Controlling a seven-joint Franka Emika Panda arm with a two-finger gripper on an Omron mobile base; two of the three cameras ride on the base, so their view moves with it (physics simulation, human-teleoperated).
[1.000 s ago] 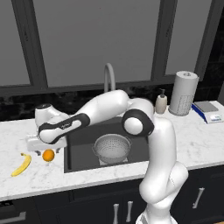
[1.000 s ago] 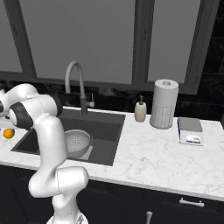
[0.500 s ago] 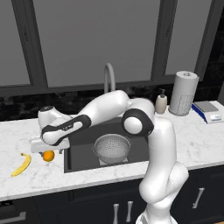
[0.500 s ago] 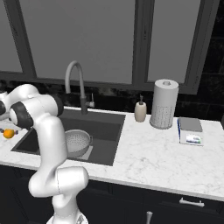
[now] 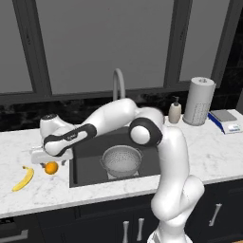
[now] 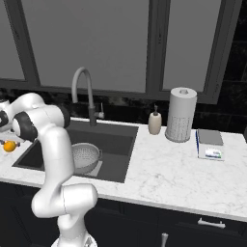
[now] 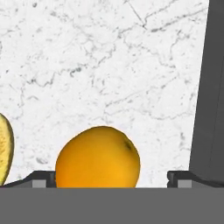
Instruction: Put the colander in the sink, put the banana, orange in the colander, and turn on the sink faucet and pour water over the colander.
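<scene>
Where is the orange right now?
The orange sits on the marble counter left of the sink, between the banana and the basin edge, directly under the open gripper.

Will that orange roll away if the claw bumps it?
Probably. The orange is round and sits free on smooth marble counter, so a nudge could roll it. It looks firm, likely holding shape between the open gripper fingers.

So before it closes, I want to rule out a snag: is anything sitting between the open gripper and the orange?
Nothing visible. In the hand view the orange lies on bare marble between the open gripper's two fingertips. The banana lies off to one side, apart from the orange.
</scene>
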